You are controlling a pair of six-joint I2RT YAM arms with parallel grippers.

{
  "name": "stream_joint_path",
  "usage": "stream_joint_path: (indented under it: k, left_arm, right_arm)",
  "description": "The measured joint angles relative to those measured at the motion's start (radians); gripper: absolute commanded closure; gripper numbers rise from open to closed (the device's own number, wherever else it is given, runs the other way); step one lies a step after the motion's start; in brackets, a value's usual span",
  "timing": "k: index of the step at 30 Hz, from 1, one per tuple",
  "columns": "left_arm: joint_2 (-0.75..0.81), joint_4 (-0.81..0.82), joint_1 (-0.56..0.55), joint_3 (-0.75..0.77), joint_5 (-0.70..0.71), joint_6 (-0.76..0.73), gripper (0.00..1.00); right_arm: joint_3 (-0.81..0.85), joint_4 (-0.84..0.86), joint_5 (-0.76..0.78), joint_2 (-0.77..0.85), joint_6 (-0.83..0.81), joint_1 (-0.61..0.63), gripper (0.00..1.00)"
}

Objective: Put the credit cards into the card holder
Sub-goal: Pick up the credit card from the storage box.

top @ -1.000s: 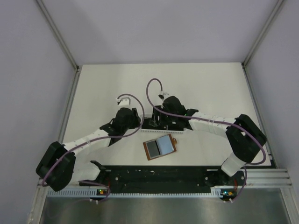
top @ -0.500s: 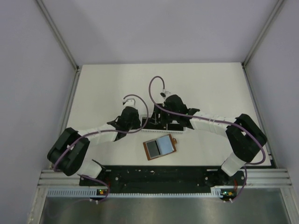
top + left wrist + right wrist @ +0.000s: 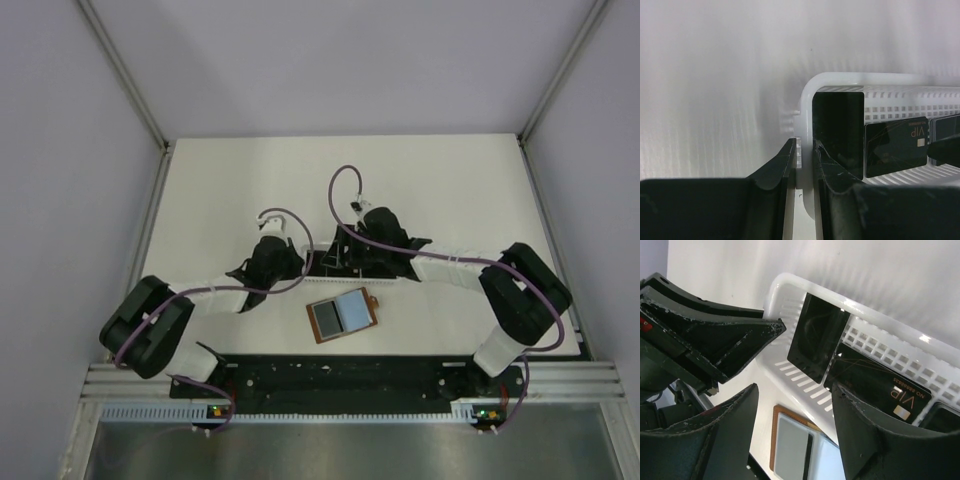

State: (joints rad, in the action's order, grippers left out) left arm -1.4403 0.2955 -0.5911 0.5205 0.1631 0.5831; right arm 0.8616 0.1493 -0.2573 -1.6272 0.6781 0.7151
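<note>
Top external: card holder [image 3: 343,315] lies open on the desk [image 3: 230,180], just in front of the white basket. Left wrist: left fingers [image 3: 775,172] stand nearly together astride the end wall of the white basket [image 3: 900,95]; I cannot tell whether they pinch it. The credit cards [image 3: 895,145] lie inside the basket. Right wrist: right fingers [image 3: 867,425] are spread wide above those cards.

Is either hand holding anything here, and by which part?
Left hand straddles the end wall of the white basket, one finger inside, one outside; a firm grip cannot be told. Right hand is open, holding nothing.
</note>
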Motion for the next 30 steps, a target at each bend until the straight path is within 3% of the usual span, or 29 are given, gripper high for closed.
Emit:
stream_joint_path:
  k: [10, 30]
  left_arm:
    - [0.074, 0.288, -0.010, -0.204, -0.043, 0.032, 1.00]
    - [0.090, 0.341, -0.026, -0.235, -0.039, 0.080, 1.00]
  right_arm:
    - [-0.031, 0.105, -0.017, -0.039, 0.011, 0.000, 0.41]
    - [-0.037, 0.273, -0.025, -0.183, 0.088, 0.002, 0.45]
